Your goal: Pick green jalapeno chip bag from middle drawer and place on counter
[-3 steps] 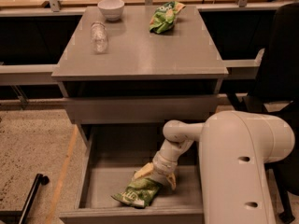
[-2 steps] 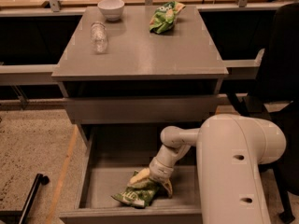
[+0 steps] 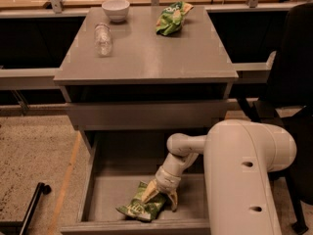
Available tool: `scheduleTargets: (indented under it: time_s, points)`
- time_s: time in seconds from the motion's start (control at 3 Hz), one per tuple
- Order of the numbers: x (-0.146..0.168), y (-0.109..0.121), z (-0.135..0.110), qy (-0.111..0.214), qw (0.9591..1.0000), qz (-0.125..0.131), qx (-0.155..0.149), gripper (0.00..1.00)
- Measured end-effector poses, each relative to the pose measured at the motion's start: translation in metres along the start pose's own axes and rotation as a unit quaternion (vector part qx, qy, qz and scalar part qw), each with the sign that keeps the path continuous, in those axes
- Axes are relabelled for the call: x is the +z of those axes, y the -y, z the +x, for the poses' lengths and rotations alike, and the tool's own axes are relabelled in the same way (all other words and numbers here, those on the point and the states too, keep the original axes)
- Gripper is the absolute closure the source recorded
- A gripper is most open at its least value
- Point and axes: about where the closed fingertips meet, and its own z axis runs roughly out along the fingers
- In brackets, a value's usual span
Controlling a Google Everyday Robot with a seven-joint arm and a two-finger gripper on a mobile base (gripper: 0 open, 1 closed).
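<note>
The green jalapeno chip bag (image 3: 141,207) lies crumpled on the floor of the open middle drawer (image 3: 93,190), near its front. My gripper (image 3: 161,199) reaches down into the drawer at the bag's right end. Its pale fingers (image 3: 148,193) stand apart, one over the bag's upper edge and the other just to the bag's right. The bag rests on the drawer floor. The grey counter (image 3: 146,53) is the cabinet top above the drawer.
On the counter stand a white bowl (image 3: 116,9), a clear plastic bottle (image 3: 103,37) lying down, and a brighter green bag with orange-yellow print (image 3: 171,17). My white arm housing (image 3: 244,180) fills the lower right. A black chair (image 3: 293,82) stands at the right.
My gripper has moved down and a little to the left, closer onto the bag's right end. The bag has stayed in place.
</note>
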Motion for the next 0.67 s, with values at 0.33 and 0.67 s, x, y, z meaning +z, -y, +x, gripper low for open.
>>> scheduleTargets:
  time_s: [0.33,0.67]
  points:
    - [-0.0011,-0.0008,0.0007,0.000,1.0000,0.000,0.000,0.65]
    - [0.0021,0.0025,-0.0031,0.006,0.9997,0.022,0.002,0.95]
